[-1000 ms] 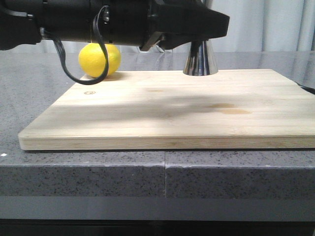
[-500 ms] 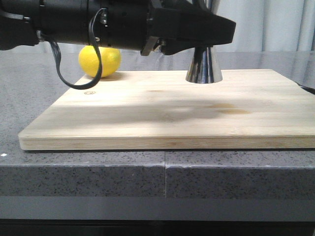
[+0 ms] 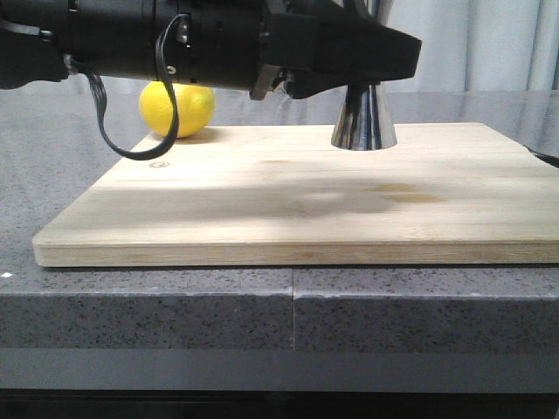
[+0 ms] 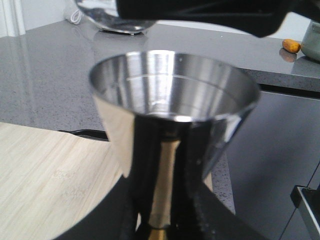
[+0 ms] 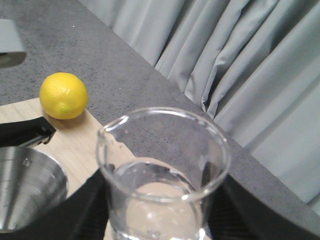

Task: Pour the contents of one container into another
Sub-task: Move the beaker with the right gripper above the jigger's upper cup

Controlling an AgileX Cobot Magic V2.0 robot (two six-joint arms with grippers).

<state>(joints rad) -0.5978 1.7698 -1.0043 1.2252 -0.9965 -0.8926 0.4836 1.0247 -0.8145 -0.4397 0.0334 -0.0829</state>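
The steel jigger (image 3: 362,120) is held in the air above the wooden board (image 3: 297,201). My left gripper (image 3: 384,57) is shut on the jigger's narrow waist. In the left wrist view the jigger's open cup (image 4: 175,95) fills the frame, with the left gripper (image 4: 165,220) closed round the stem. The clear glass beaker (image 5: 165,180) holds some clear liquid, and my right gripper (image 5: 162,215) is shut on it. The beaker's base (image 4: 112,15) hangs above and just behind the jigger's rim. The jigger's cup (image 5: 25,185) lies beside and below the beaker's lip.
A yellow lemon (image 3: 177,109) sits at the board's far left corner, also seen as the lemon (image 5: 63,95) in the right wrist view. The board lies on a grey speckled counter (image 3: 175,305) with grey curtains (image 5: 240,75) behind.
My left arm and the jigger in it have shifted slightly to the right above the board. The lemon has not moved.
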